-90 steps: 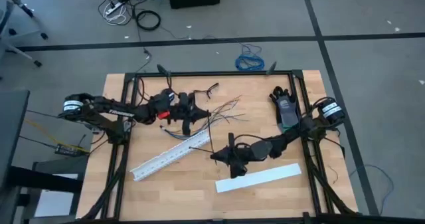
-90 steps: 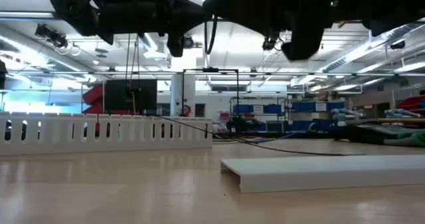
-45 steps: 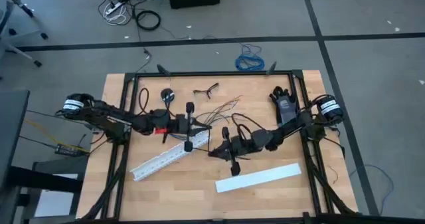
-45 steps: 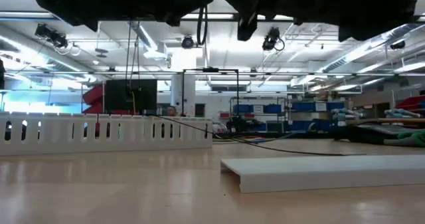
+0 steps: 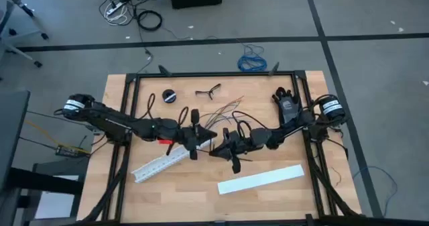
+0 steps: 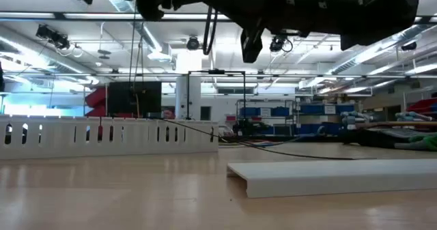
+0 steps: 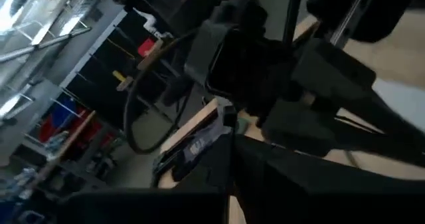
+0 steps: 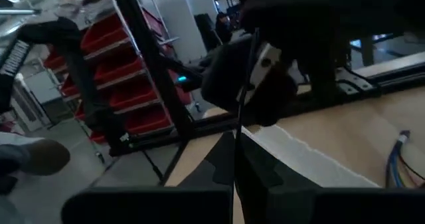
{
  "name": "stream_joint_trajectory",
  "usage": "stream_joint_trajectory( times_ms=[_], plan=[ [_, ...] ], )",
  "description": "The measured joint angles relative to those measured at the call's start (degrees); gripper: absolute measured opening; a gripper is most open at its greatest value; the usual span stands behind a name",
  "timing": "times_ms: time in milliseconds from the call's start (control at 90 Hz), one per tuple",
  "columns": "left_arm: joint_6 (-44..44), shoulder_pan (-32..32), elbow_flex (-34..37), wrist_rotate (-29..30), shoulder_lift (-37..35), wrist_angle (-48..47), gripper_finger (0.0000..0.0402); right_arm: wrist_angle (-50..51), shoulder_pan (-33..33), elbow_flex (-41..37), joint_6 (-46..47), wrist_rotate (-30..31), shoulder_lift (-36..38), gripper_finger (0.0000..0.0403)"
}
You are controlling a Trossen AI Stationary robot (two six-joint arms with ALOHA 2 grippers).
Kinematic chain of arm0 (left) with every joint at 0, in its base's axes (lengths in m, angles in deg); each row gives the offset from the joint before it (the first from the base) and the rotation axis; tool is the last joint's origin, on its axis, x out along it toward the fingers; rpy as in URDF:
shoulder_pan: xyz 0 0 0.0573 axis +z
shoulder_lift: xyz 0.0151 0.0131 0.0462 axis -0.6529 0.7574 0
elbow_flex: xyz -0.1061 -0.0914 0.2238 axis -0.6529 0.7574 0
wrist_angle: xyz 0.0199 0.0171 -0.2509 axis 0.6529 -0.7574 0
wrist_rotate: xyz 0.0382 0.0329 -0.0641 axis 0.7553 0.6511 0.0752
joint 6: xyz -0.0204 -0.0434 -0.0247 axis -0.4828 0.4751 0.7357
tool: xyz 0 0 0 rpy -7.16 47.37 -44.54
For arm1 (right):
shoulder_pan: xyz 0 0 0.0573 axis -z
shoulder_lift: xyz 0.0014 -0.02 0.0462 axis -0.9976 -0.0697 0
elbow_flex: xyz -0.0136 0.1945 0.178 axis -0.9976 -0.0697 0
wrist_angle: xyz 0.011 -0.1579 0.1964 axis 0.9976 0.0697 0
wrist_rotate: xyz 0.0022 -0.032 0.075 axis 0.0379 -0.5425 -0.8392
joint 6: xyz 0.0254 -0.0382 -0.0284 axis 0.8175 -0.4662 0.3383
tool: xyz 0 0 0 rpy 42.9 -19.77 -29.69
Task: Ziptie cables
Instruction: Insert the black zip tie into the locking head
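Both grippers meet at frame centre in the high view: left gripper (image 5: 201, 137), right gripper (image 5: 218, 147). Finger state cannot be told. Cables (image 5: 224, 109) fan toward the upper right, possibly partly hidden beneath the arms.

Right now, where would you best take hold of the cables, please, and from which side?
Probably where the cables gather near the two grippers, coming from above: their far ends fan apart toward the table's back edge, so only the gathered stretch would fit between fingers.
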Motion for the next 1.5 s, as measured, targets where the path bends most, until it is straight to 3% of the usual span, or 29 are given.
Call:
stream_joint_trajectory(
  times_ms=[189,522,1500],
  plan=[
    [-2.70,-1.50,-0.80,3.49,0.00,-4.14,0.0000,0.13,-0.02,0.00,-0.83,-0.02,0.00,0.0000],
    [-7.19,-4.50,-0.82,7.13,0.00,-2.53,0.0000,0.79,0.36,0.00,-1.31,0.48,0.00,0.0000],
    [-7.27,-4.76,-0.82,10.70,0.00,-3.19,0.0000,0.70,1.29,0.00,-1.95,0.46,-0.02,0.0000]
  ],
)
